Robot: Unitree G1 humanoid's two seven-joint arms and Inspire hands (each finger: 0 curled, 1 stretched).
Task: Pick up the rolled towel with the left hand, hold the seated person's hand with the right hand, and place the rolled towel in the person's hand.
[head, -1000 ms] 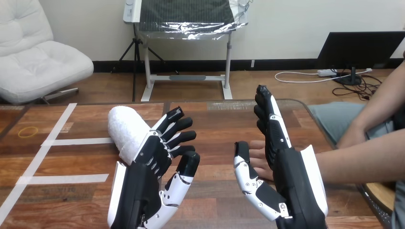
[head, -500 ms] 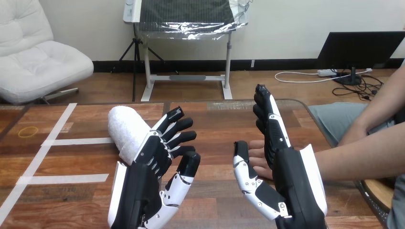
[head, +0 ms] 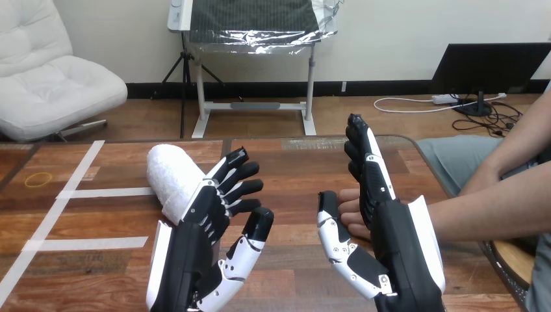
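Observation:
The rolled white towel [head: 170,177] lies on the wooden table [head: 292,169], left of centre. My left hand [head: 211,224] hovers just right of it with straight, spread fingers, its back against the roll's near end, holding nothing. My right hand [head: 377,214] stands edge-up at centre right, fingers straight and pointing away, thumb out to the left. The person's hand [head: 349,213] reaches in from the right and rests behind my right palm, its fingertips showing between my thumb and fingers. None of my fingers curl round it.
White tape strips [head: 97,193] mark the table's left part, with a small yellow ring [head: 38,179] near the left edge. The person's forearm [head: 494,208] crosses the table's right edge, and their other arm [head: 513,153] rests behind it.
The person's fingertips have curled slightly toward my right palm. My left hand's fingers have shifted a little. The towel has not moved.

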